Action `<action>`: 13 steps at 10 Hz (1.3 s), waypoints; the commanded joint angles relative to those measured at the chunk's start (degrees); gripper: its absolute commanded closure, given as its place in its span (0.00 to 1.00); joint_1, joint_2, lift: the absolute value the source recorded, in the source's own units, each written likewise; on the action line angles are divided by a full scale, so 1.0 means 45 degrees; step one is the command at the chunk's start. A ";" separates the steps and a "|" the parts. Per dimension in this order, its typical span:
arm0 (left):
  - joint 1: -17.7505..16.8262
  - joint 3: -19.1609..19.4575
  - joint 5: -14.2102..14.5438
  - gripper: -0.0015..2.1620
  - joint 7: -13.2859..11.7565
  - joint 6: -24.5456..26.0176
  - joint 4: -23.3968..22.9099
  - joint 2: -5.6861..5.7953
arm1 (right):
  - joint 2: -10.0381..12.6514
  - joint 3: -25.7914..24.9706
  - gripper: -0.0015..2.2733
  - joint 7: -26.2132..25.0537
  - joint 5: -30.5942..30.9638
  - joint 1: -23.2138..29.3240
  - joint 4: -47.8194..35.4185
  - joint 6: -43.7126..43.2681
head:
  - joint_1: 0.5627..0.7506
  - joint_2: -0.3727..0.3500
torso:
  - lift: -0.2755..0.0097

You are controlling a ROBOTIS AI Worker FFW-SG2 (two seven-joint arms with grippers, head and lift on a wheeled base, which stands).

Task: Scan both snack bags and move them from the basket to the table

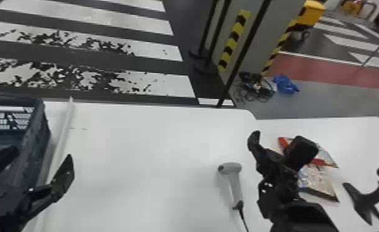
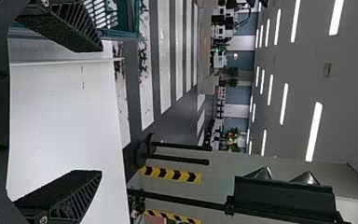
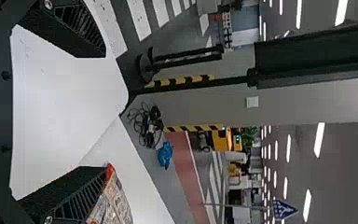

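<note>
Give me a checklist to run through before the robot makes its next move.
1. Bags out on the table: ok. The nearer snack bag and the farther snack bag lie on the white table, partly behind the right arm.
2. Both bags scanned: cannot tell. Nothing in view confirms a scan.
3. Scanner put down: ok. The scanner lies on the table with its cable attached, in neither gripper.
4. Left gripper open and empty: ok.
5. Right gripper open and empty: ok.
6. Basket emptied: cannot tell. It is cut off at the edge and the left arm hides part of it.
</note>
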 commanded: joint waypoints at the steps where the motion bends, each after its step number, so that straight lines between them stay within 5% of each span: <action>1: 0.0019 0.0011 -0.0004 0.03 0.0079 -0.0024 -0.0048 -0.0001 | 0.0322 0.1126 0.03 0.0003 0.0778 0.0869 -0.1061 -0.0424 | 0.70 0.03 | 0.62; 6: 0.0566 0.0715 -0.0356 0.03 0.0430 -0.0141 -0.0087 -0.0255 | 0.0596 0.4251 0.03 0.0003 0.3727 0.2686 -0.3425 -0.0463 | 0.70 0.27 | 0.62; 9: 0.1777 0.1730 -0.0356 0.03 0.0528 -0.0610 -0.0732 -0.0508 | 0.0537 0.5657 0.03 0.0198 0.4742 0.3428 -0.3893 -0.0463 | 0.70 0.45 | 0.62; 13: 0.4043 0.2355 -0.0336 0.03 0.0528 -0.0610 -0.1943 -0.0547 | 0.0303 0.5950 0.03 0.0179 0.5094 0.5342 -0.4479 -0.1244 | 0.70 0.60 | 0.62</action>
